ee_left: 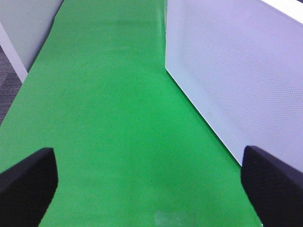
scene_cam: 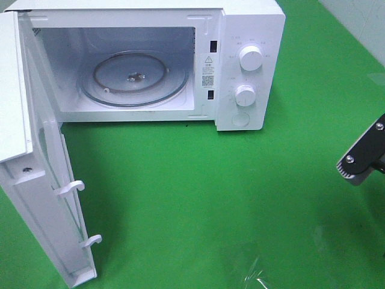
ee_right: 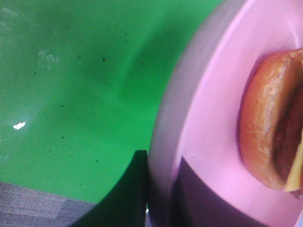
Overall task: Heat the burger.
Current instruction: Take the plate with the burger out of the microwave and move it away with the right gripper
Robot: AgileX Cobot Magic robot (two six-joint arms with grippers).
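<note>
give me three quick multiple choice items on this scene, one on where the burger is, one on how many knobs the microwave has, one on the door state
1. Where does the burger sit?
A. on the glass turntable
B. on the pink plate
C. on the bare green mat

2. How many round knobs does the microwave panel carry?
A. one
B. two
C. three

3. What state is the microwave door in?
A. swung open
B. shut
C. taken off

Answers:
1 B: the right wrist view shows the burger lying on the pink plate, whose rim sits between the right gripper's fingers, while the turntable holds no food.
2 B: two white knobs stand one above the other on the microwave.
3 A: the door stands swung out on the left, leaving the cavity exposed.
</note>
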